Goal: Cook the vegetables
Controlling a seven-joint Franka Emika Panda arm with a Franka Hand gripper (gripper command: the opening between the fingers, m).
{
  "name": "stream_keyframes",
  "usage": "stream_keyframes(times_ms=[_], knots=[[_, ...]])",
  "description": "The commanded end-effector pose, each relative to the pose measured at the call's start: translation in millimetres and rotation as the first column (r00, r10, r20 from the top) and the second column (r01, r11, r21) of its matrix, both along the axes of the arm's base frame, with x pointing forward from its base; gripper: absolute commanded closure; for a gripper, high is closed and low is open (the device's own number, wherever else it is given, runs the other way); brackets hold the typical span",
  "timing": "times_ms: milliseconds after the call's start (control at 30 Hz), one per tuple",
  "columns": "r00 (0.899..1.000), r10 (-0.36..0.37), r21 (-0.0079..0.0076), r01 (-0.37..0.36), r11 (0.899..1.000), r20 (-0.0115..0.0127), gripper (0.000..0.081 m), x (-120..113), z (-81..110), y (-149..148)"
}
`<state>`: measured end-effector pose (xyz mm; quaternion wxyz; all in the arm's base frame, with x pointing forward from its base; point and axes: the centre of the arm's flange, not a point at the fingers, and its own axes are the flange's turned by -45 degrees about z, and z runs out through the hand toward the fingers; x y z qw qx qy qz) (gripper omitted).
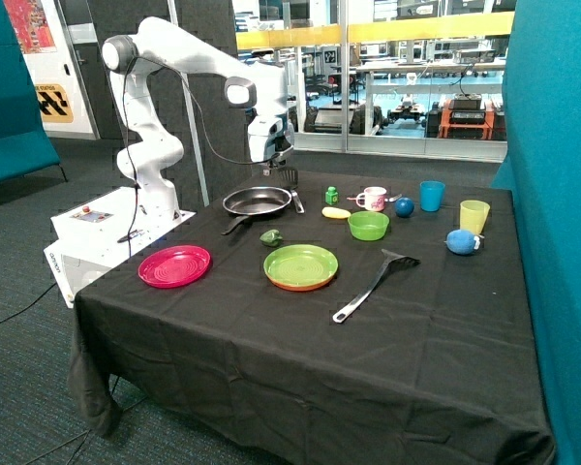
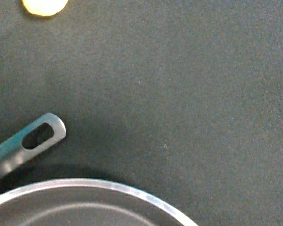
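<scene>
- Setting: a table draped in black cloth, with a glass partition and a workshop behind it and teal panels to either side.
- Arm: the white Franka arm reaches over the table's far edge; its gripper hangs above the frying pan, by the pan's far rim. Whether the fingers are open or closed cannot be told; nothing is seen held.
- Wrist view: shows the pan's metal rim, a metal handle end with a slot lying on the cloth just beside it, and part of a pale yellow piece at the frame edge.
- Vegetables: the dark green vegetable lies on the cloth between the pan and the green plate; the pale yellow vegetable lies on the cloth just beside the green bowl. Neither is in the pan.
- Other items: red plate, spatula, small green bottle, pink-and-white mug, dark blue ball, blue cup, yellow-green cup, blue soft toy.
</scene>
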<state>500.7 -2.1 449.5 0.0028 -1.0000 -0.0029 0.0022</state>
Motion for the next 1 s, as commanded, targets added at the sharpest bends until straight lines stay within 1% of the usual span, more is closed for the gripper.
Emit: stream_keyframes(times_ms=[0,100,133,167,200,267,367,600,800,967], knots=[[0.979,0.204,-0.0056,-0.204,0.979,0.0044,0.0000,-0.7,0.5,2.1],[0.976,0.219,-0.0056,-0.219,0.976,0.0044,0.0000,-1.6,-1.8,0.4],[0.975,0.222,-0.0056,-0.222,0.975,0.0044,0.0151,-1.9,-2.3,-0.1],[0.974,0.225,-0.0056,-0.225,0.974,0.0044,0.0254,-2.1,-2.7,-0.9],[0.973,0.232,-0.0056,-0.232,0.973,0.0044,0.0306,-2.2,-3.1,-1.7],[0.972,0.234,-0.0056,-0.234,0.972,0.0044,0.0345,-2.7,-3.8,-3.1],[0.971,0.238,-0.0056,-0.238,0.971,0.0044,0.0355,-3.4,-4.8,-6.2],[0.979,0.203,-0.0056,-0.203,0.979,0.0044,0.0345,-3.2,-10.1,-22.2],[0.987,0.158,-0.0056,-0.158,0.987,0.0044,0.0330,1.9,-17.9,-45.0],[0.995,0.099,-0.0056,-0.099,0.995,0.0044,0.0302,8.0,-25.7,-69.5]])
